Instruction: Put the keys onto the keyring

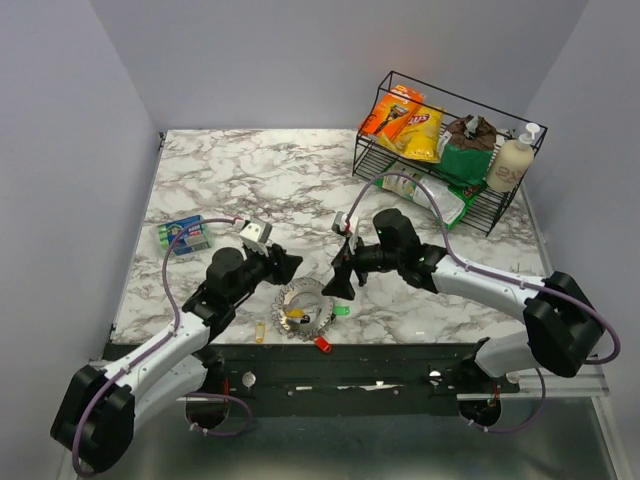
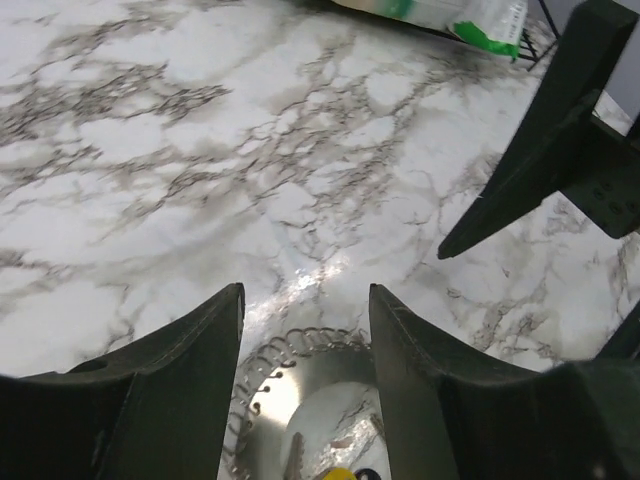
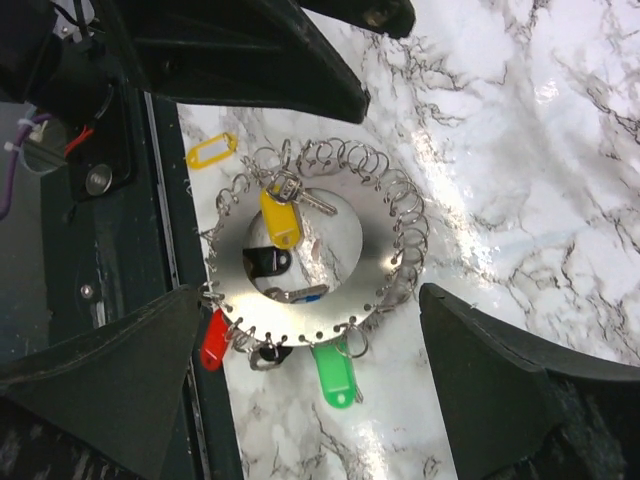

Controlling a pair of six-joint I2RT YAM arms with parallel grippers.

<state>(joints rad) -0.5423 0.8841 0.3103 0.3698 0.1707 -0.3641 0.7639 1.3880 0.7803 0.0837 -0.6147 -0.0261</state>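
Two hands, left hand (image 2: 305,292) and right hand (image 3: 311,292), hang spread and empty over the keyring (image 3: 385,255), which lies flat at the desk's (image 1: 250,170) front edge. Pinching thin flat metal may skid it, keys (image 3: 280,220) included, overboard.

Flat silvery keyring (image 3: 375,250) — coloured keys (image 3: 281,220) clustered

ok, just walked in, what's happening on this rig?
Two arms are reaching over the keyring, which lies flat near the front edge of the table. The left claw and right claw both hover open over it, holding nothing. A green key and red key seem hooked at its rim; a yellow key and black key lie in its middle. Another yellow tag lies apart.
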